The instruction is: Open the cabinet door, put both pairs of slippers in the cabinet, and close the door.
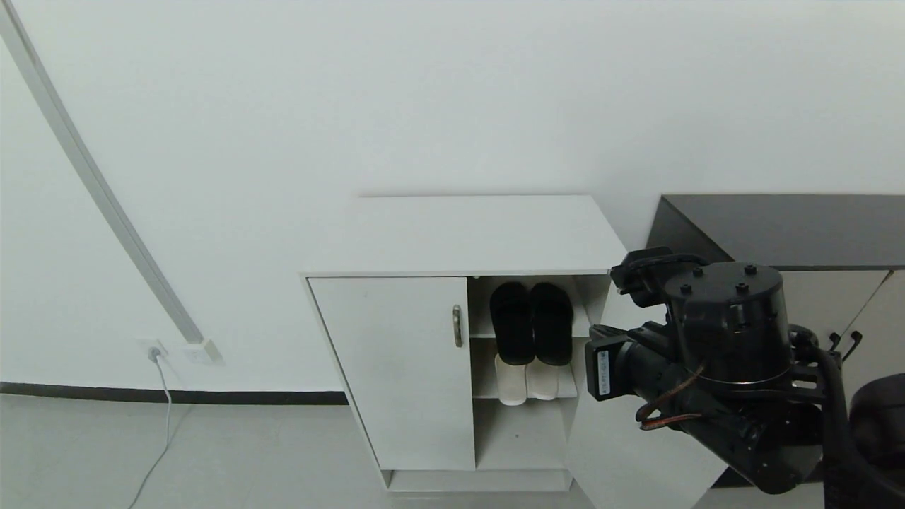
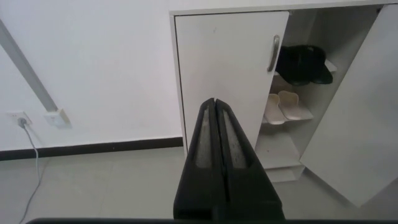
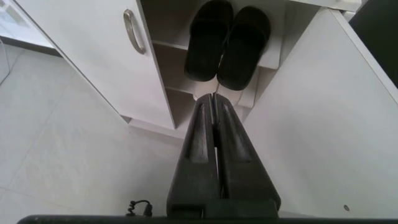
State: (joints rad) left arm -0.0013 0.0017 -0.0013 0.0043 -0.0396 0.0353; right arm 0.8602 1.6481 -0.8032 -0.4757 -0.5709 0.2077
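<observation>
The white cabinet (image 1: pixel 466 233) stands against the wall, its left door (image 1: pixel 396 367) closed and its right door (image 1: pixel 636 452) swung wide open. A black pair of slippers (image 1: pixel 530 322) lies on the top shelf, and a white pair (image 1: pixel 527 382) on the shelf below. My right gripper (image 3: pixel 214 96) is shut and empty, hovering just in front of the black slippers (image 3: pixel 227 43) beside the open door (image 3: pixel 317 112). My left gripper (image 2: pixel 214 101) is shut and empty, held back from the closed door (image 2: pixel 230 74), with both pairs (image 2: pixel 292 84) visible past it.
A dark cabinet (image 1: pixel 778 226) adjoins the white one on the right. A wall socket with a hanging cable (image 1: pixel 152 350) and a slanted wall trunking (image 1: pixel 92 177) are on the left. Bare grey floor (image 1: pixel 177 452) spreads before the cabinet.
</observation>
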